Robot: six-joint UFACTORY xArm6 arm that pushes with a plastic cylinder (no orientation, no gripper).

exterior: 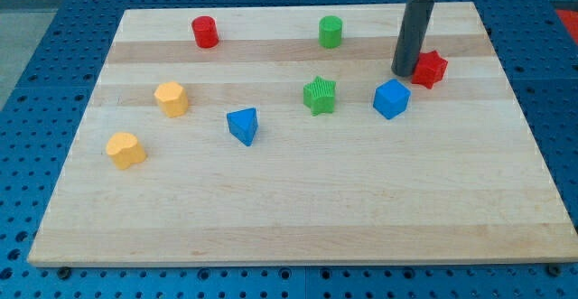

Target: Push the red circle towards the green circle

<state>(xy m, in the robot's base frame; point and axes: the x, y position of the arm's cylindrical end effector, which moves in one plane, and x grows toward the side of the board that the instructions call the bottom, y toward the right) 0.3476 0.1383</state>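
The red circle [205, 32] stands near the view's top left of the wooden board [298, 218]. The green circle [330, 32] stands near the top, right of centre, level with the red circle. My tip [403, 71] rests on the board at the upper right, touching or almost touching the left side of the red star [430, 69] and just above the blue cube [391, 98]. The tip is well to the right of both circles.
A green star [320, 95] lies below the green circle. A blue triangle [243, 125] lies left of centre. Two yellow blocks [171, 98] [125, 150] lie at the left. A blue perforated table surrounds the board.
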